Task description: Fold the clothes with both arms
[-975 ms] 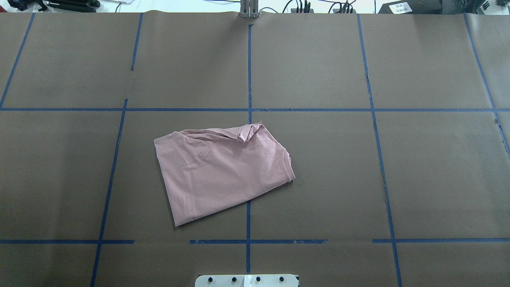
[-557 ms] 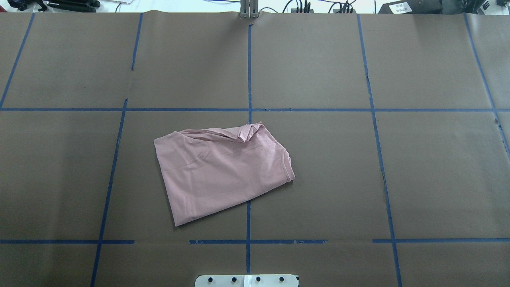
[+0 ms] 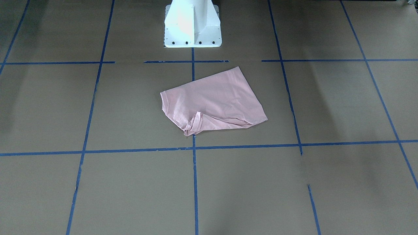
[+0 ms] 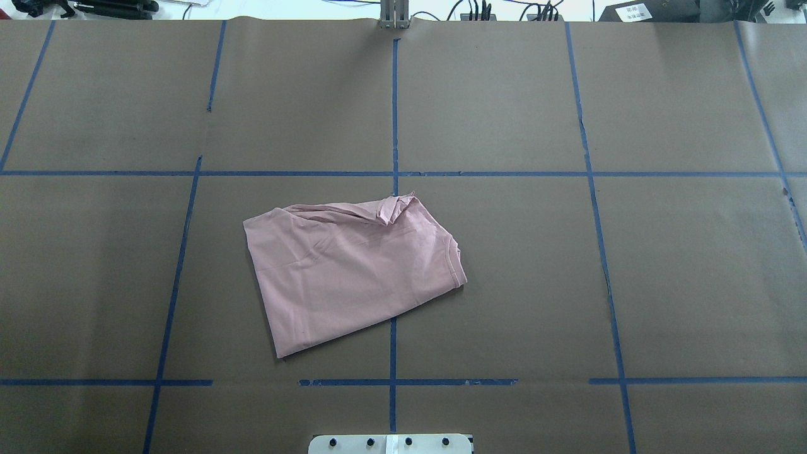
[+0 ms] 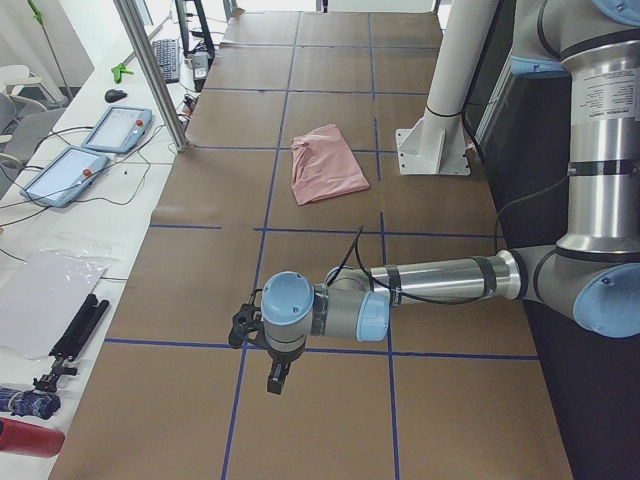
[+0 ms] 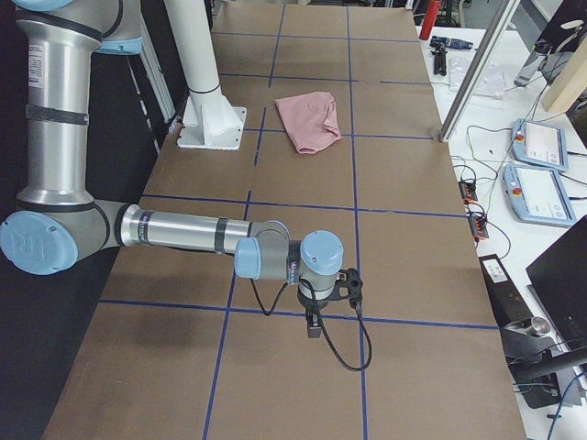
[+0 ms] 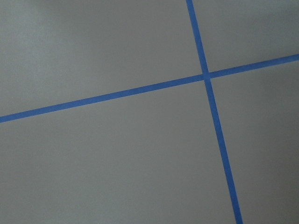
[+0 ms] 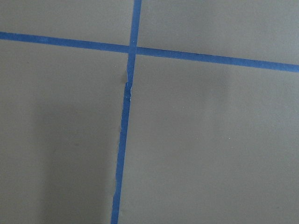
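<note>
Seemingly between folds: shirt (image 4: 353,277) mid-frame, left pincer (image 5: 277,380) and right pincer (image 6: 314,325) far off, gap impossible to tell; next, reach in.

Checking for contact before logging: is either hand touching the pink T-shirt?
No, the T-shirt lies alone, while the left hand and right hand hang far from it.

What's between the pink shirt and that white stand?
Between pink shirt and white stand: only brown paper crossed by blue tape, shown in the front-facing view.
</note>
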Motion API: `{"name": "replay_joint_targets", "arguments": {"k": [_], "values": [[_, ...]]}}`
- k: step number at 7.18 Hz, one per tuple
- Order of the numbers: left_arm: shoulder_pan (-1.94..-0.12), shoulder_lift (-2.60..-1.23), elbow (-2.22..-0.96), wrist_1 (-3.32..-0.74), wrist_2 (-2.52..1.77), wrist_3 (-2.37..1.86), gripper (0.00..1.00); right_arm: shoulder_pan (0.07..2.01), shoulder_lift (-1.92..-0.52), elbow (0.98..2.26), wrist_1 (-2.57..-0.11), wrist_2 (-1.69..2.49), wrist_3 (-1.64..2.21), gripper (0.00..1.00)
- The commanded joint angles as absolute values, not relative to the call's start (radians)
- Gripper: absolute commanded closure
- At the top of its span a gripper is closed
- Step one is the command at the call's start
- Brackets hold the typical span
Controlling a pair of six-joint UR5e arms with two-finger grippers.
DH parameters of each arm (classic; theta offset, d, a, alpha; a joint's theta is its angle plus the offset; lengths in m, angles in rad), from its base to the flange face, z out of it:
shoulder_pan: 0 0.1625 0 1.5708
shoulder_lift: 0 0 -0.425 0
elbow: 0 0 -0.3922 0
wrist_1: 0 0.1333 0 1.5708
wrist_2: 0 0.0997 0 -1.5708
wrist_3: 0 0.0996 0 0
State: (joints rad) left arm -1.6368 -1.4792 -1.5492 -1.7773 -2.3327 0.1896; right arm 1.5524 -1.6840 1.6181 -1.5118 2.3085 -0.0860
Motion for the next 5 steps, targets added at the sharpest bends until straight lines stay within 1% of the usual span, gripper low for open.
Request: {"name": "replay_joint_targets", "arguments": {"k": [1,5], "values": [[-1.637,-1.480,-1.551,-1.779,-2.330,0.192,0.00,1.552,-1.684,1.618,-1.511,2.310,-0.084,0.00],[-1.637,-1.479,-1.551,-1.789,-2.332,0.193,0.00,1.551,-1.684,1.611,-1.509,2.310,-0.090,0.00]]}}
